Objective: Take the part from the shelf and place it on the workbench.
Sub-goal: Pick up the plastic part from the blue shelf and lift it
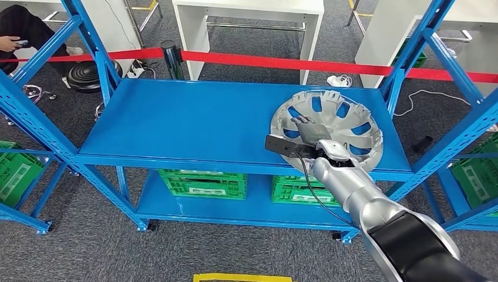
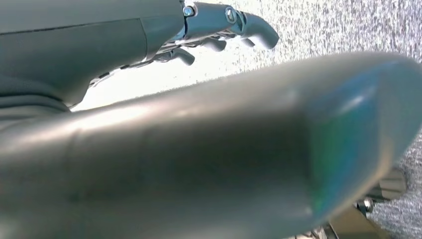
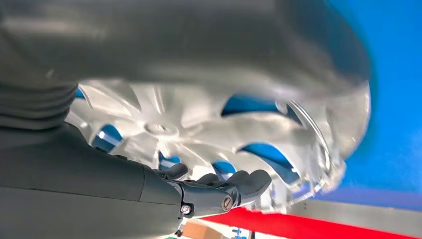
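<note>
The part is a silver wheel cover (image 1: 346, 126) with several blue gaps between its spokes. It lies flat at the right end of the blue shelf's top board (image 1: 188, 117). My right hand (image 1: 310, 128) reaches in over the cover's near left side, fingers spread and apart, gripping nothing. The right wrist view has the cover (image 3: 209, 124) close beyond my right hand (image 3: 214, 191), whose dark fingers are slightly bent; contact with the cover is unclear. My left hand (image 2: 219, 30) hangs over grey carpet with its fingers loosely apart and nothing in them.
Blue uprights and diagonal braces frame the shelf on both sides. Green crates (image 1: 204, 183) (image 1: 296, 191) sit on the lower board. A red barrier tape (image 1: 282, 61) runs behind the shelf, with white tables (image 1: 252, 23) beyond. A person (image 1: 17, 35) sits at the far left.
</note>
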Motion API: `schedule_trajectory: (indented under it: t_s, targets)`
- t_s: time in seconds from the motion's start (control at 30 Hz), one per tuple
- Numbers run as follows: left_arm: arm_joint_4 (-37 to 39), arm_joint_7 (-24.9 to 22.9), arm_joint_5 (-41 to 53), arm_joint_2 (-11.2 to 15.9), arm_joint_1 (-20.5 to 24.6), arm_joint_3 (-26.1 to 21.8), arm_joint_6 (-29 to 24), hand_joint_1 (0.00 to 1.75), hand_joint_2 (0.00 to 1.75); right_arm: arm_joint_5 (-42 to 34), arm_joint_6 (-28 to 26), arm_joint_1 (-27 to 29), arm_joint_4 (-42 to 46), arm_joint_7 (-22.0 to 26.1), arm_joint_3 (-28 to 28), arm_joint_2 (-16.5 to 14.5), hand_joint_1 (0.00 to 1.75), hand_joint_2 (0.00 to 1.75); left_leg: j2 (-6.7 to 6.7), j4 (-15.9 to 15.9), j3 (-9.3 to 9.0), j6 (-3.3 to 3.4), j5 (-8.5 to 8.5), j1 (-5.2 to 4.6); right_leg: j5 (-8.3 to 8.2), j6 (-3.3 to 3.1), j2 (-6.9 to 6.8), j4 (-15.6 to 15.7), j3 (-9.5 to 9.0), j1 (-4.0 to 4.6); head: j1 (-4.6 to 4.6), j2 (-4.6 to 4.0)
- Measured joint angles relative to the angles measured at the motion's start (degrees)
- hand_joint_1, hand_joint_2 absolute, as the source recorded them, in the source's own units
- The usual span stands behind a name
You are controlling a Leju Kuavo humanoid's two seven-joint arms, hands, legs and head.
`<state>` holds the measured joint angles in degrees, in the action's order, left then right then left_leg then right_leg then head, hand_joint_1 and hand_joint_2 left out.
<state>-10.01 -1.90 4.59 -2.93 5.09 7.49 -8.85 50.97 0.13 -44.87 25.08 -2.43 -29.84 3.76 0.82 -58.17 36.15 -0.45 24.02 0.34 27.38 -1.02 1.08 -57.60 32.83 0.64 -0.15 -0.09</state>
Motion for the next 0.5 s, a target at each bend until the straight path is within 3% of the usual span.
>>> schedule_trajectory:
  t_s: [0.5]
  targets:
    - [0.0, -0.68, 0.28, -0.02, 0.0, -0.41, -0.36, 0.0, 0.0, -0.61, -1.44, 5.31, 5.15, -3.58, -0.34, 0.02, 0.0, 1.75, -0.03, 0.07, -0.13, -0.08, -0.01, 0.05, 0.07, -0.11, 0.02, -0.13, 0.01, 0.04, 0.01, 0.0]
